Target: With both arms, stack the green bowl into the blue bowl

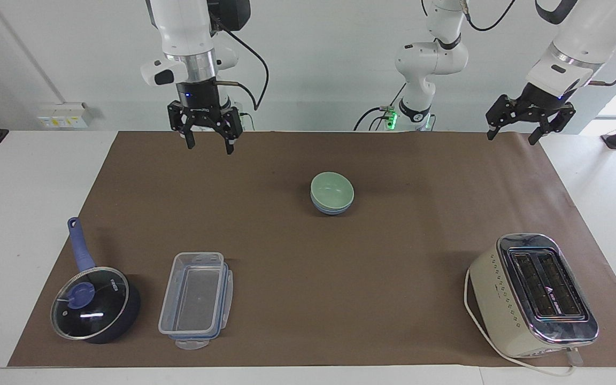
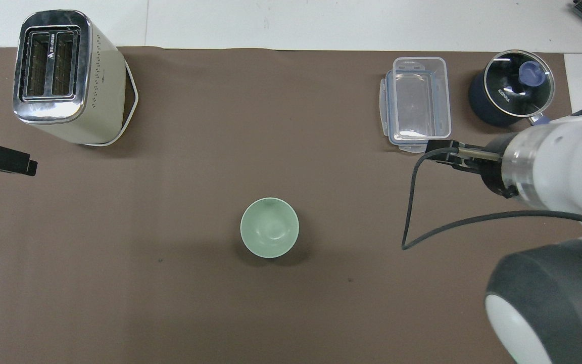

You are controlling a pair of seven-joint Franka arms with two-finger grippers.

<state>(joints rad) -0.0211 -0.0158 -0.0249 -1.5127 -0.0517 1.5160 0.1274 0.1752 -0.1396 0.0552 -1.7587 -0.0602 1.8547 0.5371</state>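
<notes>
In the middle of the brown paper mat (image 1: 404, 256) the green bowl (image 1: 332, 188) sat inside the blue bowl (image 1: 331, 209), so that only a thin blue band of the lower one showed under the pale, smooth, matte green rim; from above only the round green bowl (image 2: 270, 234) was visible. There were two bowls, both small and plain. The right gripper (image 1: 207, 145) hung in the air over the mat, toward the right arm's end, with its two black fingers spread apart and holding nothing. The left gripper (image 1: 516, 135) waited raised over the mat toward the left arm's end, its fingers also spread and empty. Along the table's edge farthest from the robots stood three other things. One was a dark blue saucepan (image 1: 95, 305) with a shining glass lid and a lighter blue handle, at the right arm's corner. Beside it lay one clear plastic box (image 1: 195, 300), rectangular with rounded corners. At the left arm's corner stood one cream toaster (image 1: 532, 297) with a chrome top, two slots and a white cord.
</notes>
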